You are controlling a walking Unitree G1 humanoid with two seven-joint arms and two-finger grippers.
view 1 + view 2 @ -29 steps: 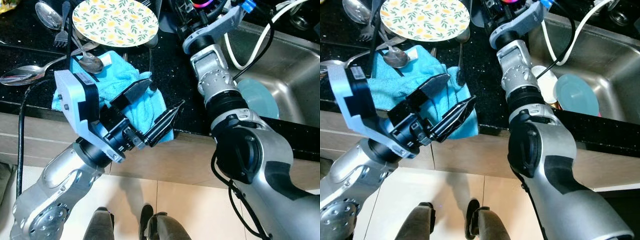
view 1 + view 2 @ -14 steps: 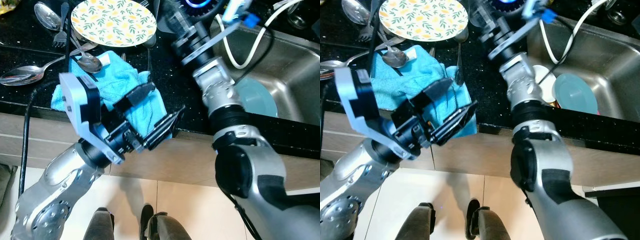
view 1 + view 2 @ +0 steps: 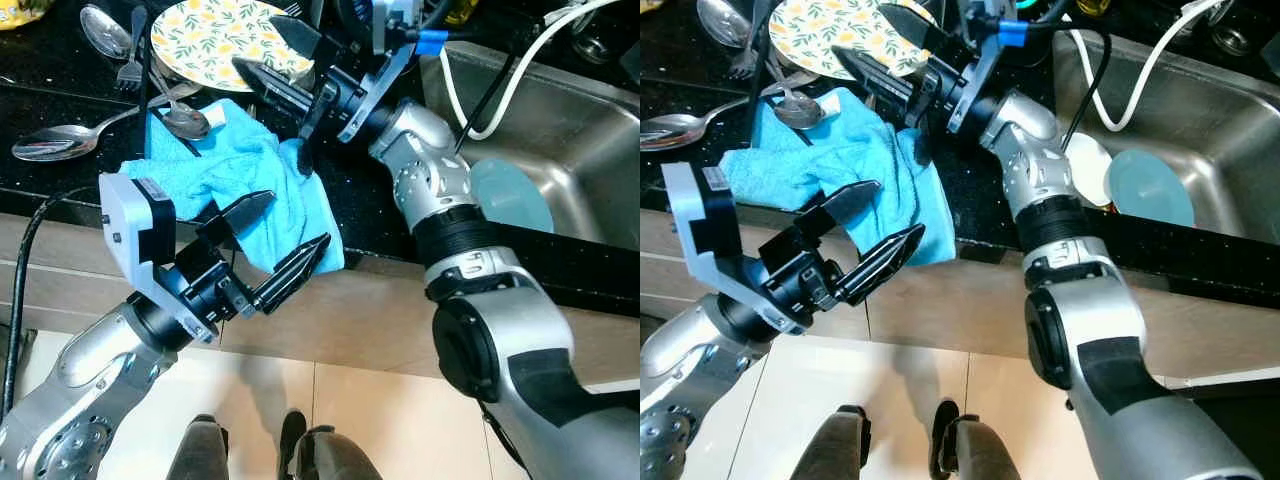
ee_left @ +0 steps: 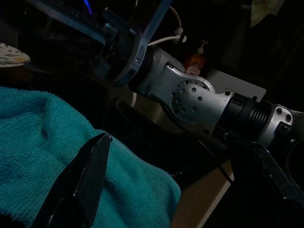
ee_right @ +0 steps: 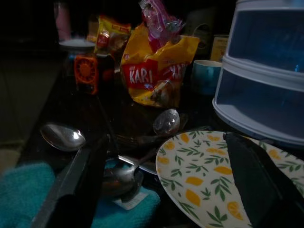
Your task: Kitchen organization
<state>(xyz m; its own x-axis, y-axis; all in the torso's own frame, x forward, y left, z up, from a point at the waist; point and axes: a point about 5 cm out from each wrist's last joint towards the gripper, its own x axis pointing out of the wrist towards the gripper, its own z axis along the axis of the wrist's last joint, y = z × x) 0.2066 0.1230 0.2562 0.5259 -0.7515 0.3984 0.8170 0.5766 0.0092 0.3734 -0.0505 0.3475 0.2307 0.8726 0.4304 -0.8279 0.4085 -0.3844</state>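
**Right gripper over the plate, left held off the counter edge**

Left eye view: the right gripper (image 3: 275, 55) reaches across the black counter (image 3: 360, 190) toward the robot's left, fingers spread wide and holding nothing. It hangs over the near edge of the plate (image 3: 215, 40), where the plate meets the towel (image 3: 240, 170). The left gripper (image 3: 270, 240) sits lower, in front of the counter edge, also wide open and empty, by the towel's overhanging corner. Spoons (image 3: 60, 145) and a fork (image 3: 128, 65) lie left of the plate, their handles running roughly across the counter.

Right eye view: the sink (image 3: 1240, 130) holds a teal lid (image 3: 1152, 188), well apart from both grippers.

Left wrist view: one finger (image 4: 78, 190) hangs over the towel, the right arm (image 4: 199, 104) beyond it.

Right wrist view: both fingers frame the plate and a spoon (image 5: 121, 175) resting on the towel; a yellow bag (image 5: 154, 69) stands behind.

The right gripper is likely nearer the plate and cutlery, which lie straight ahead of it; a grasp there would probably fall to that arm.
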